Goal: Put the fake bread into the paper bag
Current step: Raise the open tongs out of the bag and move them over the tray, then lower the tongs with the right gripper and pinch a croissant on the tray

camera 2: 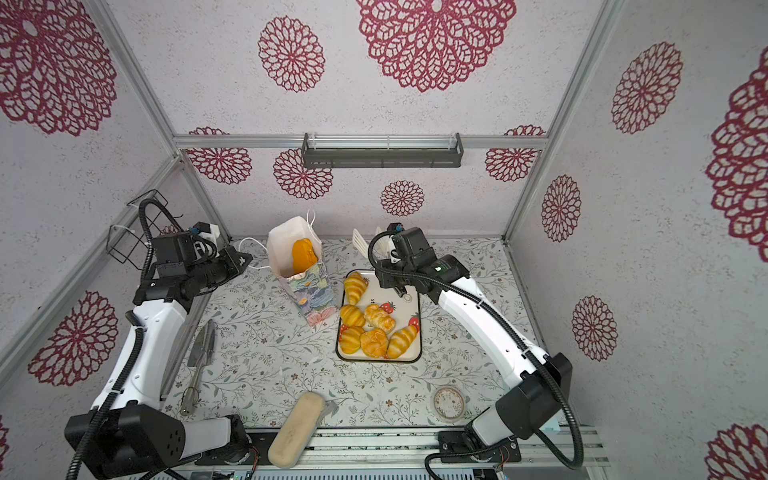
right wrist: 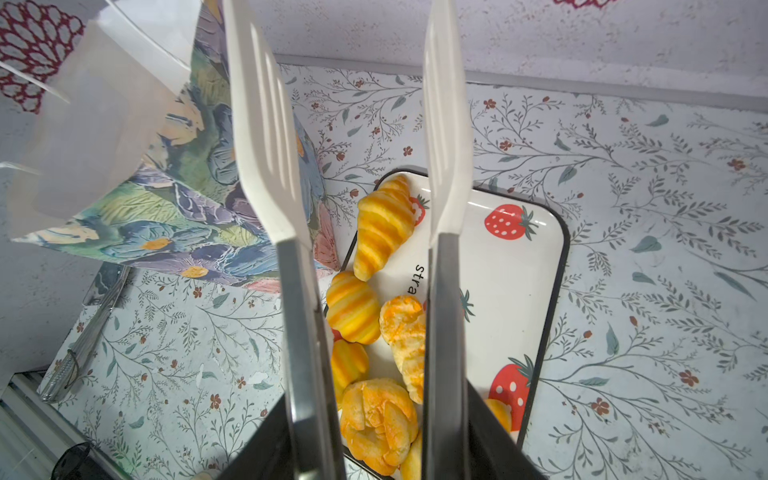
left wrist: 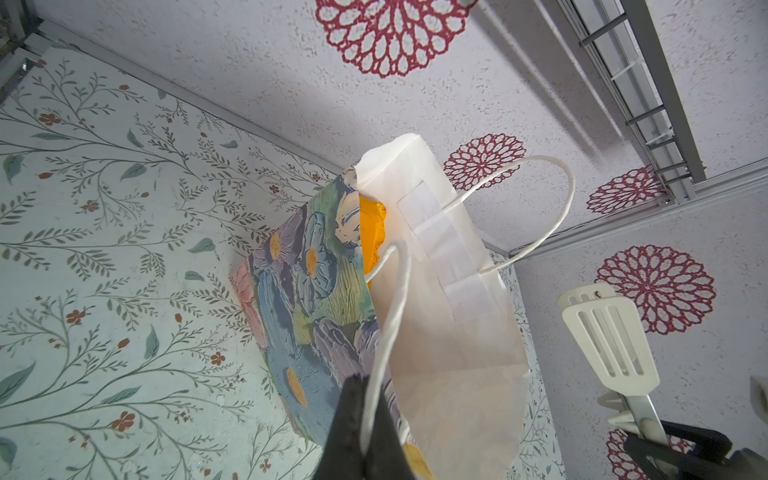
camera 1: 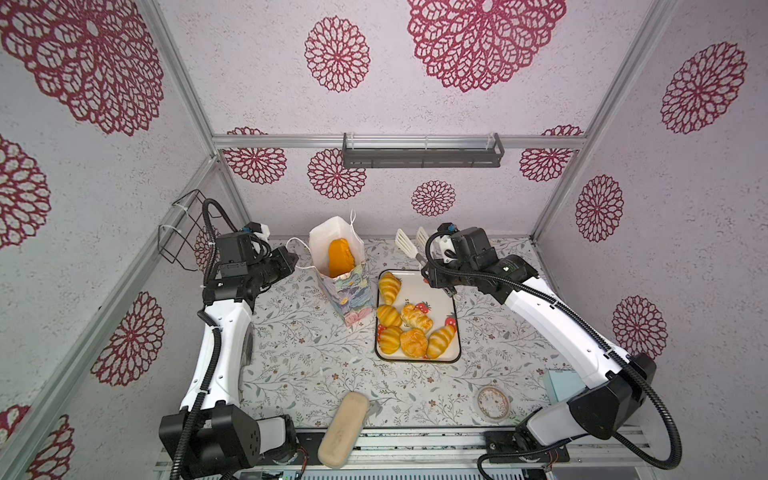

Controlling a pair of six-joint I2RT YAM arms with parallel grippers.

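The paper bag [camera 1: 349, 291] [camera 2: 309, 291] stands tilted at the back of the table, mouth open, with one orange piece of fake bread [camera 1: 340, 257] [left wrist: 371, 232] inside. My left gripper [camera 1: 293, 261] [left wrist: 370, 384] is shut on the bag's white cord handle [left wrist: 390, 307]. Several more pieces of fake bread [camera 1: 389, 286] [right wrist: 384, 224] lie on a strawberry-print tray [camera 1: 440, 286] [right wrist: 511, 282] right of the bag. My right gripper [camera 1: 432, 266] [right wrist: 378, 440], part open, holds white-tipped tongs [camera 1: 405, 247] [right wrist: 266, 166]. The tongs stand apart above the tray's far end with nothing between them.
A pale beige block [camera 1: 343, 428] lies at the front edge. A tape roll [camera 1: 493, 403] and a light blue box [camera 1: 557, 384] sit front right. Metal utensils [camera 2: 199, 361] lie by the left arm. A wire basket [camera 1: 183, 232] hangs on the left wall, a dark shelf [camera 1: 422, 156] on the back wall.
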